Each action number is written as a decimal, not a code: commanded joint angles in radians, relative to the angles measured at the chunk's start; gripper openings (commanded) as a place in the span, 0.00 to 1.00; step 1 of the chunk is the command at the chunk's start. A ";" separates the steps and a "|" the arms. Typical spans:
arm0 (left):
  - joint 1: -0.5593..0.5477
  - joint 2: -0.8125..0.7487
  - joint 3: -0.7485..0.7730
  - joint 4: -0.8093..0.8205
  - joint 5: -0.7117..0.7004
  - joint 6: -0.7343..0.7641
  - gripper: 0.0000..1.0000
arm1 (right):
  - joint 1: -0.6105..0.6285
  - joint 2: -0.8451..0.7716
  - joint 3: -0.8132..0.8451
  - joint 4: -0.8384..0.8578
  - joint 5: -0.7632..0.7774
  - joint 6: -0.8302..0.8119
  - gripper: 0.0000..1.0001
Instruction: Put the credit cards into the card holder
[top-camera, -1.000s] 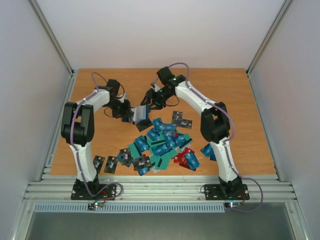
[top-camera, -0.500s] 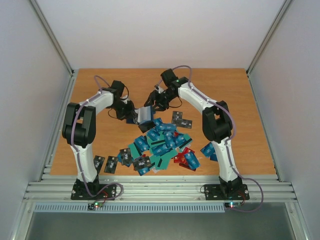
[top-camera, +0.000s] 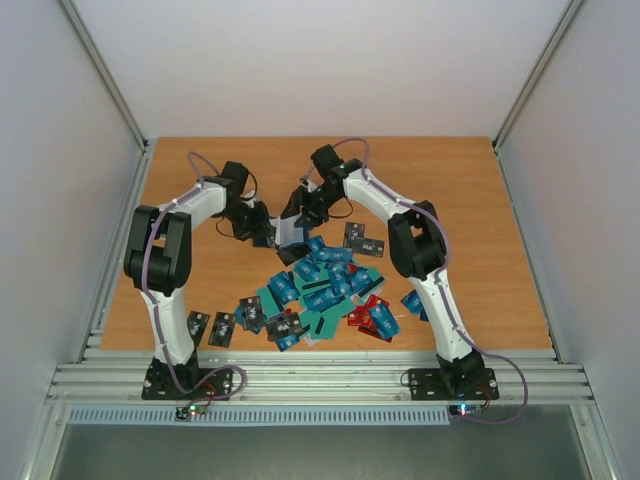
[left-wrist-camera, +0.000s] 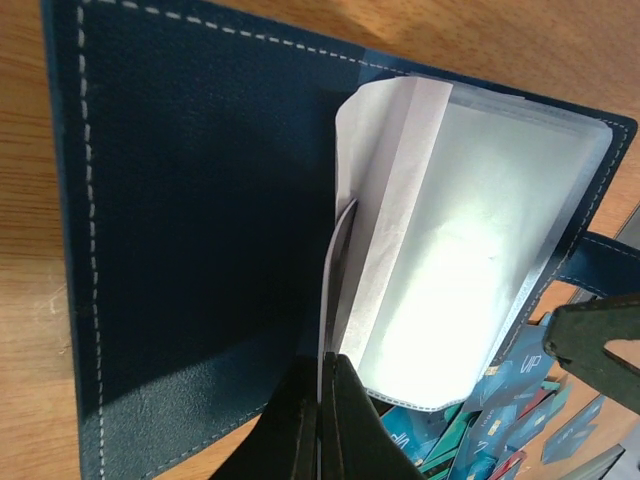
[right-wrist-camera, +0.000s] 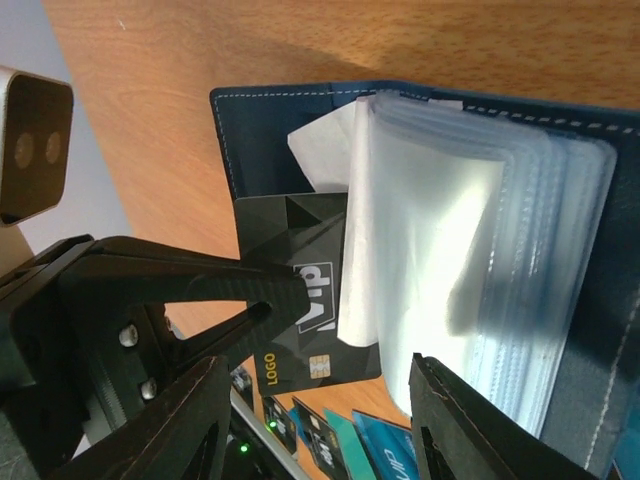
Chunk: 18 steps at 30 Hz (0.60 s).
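Left arm (top-camera: 160, 255): is rising from its base at the near left, bending at the elbow and reaching inward toward the middle.
Left gripper (left-wrist-camera: 320, 405): is pressing its fingers tight together, pinching the edge of a black card (right-wrist-camera: 300, 290).
Right arm (top-camera: 415, 245): is arching up from its base at the near right and folding back toward the centre.
Right gripper (right-wrist-camera: 318, 425): is keeping its jaws partly apart, pointing downward just beside the left gripper.
Both wrists: are tilting down, tips facing each other.

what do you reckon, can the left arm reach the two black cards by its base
Probably yes: the two black cards lie uncovered beside its base, though the left tool is shut on a card at the card holder.
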 joint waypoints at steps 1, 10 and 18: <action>-0.001 -0.022 -0.019 0.011 -0.009 -0.018 0.00 | 0.006 0.034 0.043 -0.041 0.008 -0.030 0.50; 0.000 -0.013 -0.035 0.029 0.015 -0.016 0.00 | 0.006 0.047 0.026 -0.067 0.024 -0.078 0.50; 0.000 -0.009 -0.047 0.040 0.033 -0.019 0.00 | 0.006 0.072 0.022 -0.043 0.018 -0.072 0.50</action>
